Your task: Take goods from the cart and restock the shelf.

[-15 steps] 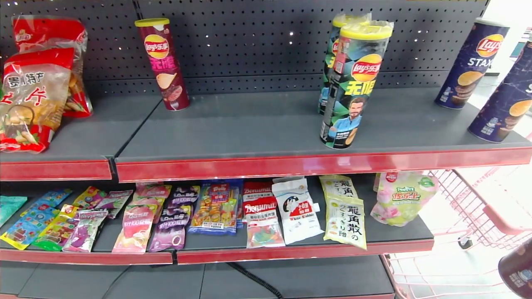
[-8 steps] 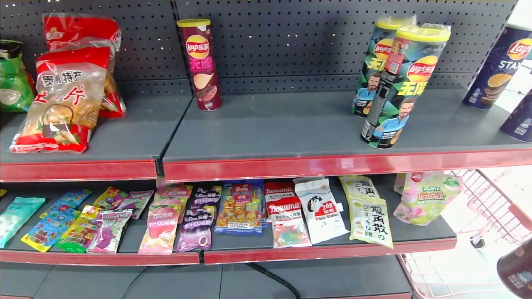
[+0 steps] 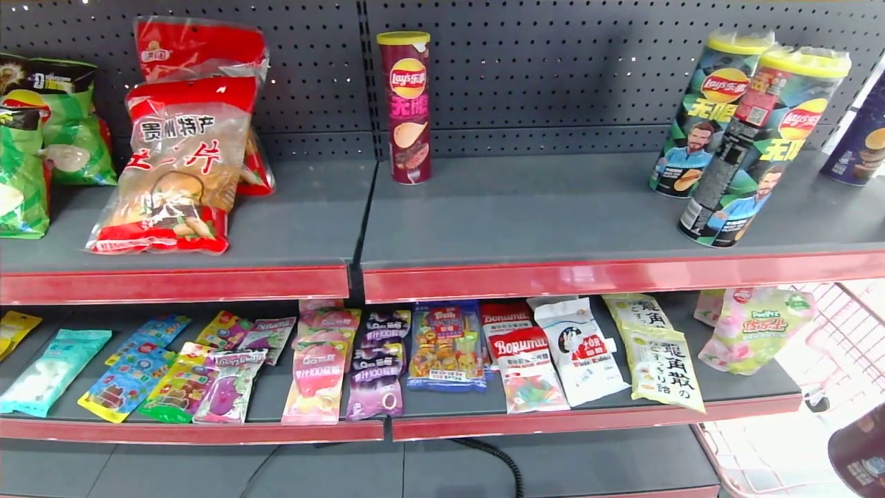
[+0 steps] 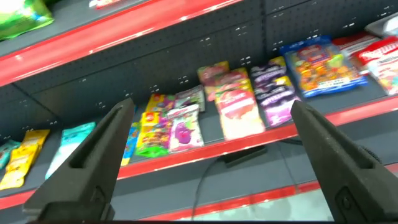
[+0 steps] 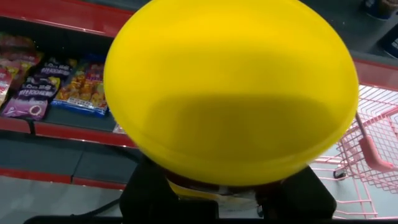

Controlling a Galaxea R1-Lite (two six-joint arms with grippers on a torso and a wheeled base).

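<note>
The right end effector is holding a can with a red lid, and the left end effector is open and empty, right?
Not quite: the lid is yellow, not red, as the right wrist view shows. The right end effector does hold the can, and the left end effector is open and empty.

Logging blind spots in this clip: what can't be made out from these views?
- Head view: the held chip can is cut off at the bottom right corner.
- Right wrist view: its yellow lid hides its body and label.
- Head view: the pink cart is cut by the right edge and partly hidden behind the shelf; contents unseen.
</note>
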